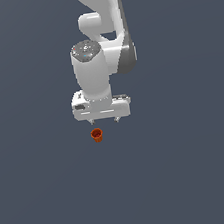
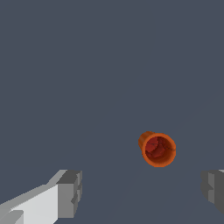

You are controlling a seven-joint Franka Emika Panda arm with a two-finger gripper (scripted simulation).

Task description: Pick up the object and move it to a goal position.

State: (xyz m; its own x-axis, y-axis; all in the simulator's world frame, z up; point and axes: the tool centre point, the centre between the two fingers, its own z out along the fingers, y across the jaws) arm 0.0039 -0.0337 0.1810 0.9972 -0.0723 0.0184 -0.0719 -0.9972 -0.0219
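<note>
We note the tool (image 1: 104, 121) hanging over the desk (image 1: 193, 173), fingers (image 2: 70, 192) spread apart and empty; the orange-red cup (image 1: 96, 134) sits free just beside them.

Open tool (image 1: 105, 120), orange cup (image 1: 96, 134) just below

Orange-red cup (image 1: 96, 134), white hand (image 1: 104, 120), grey fingertips (image 2: 70, 193)
</note>
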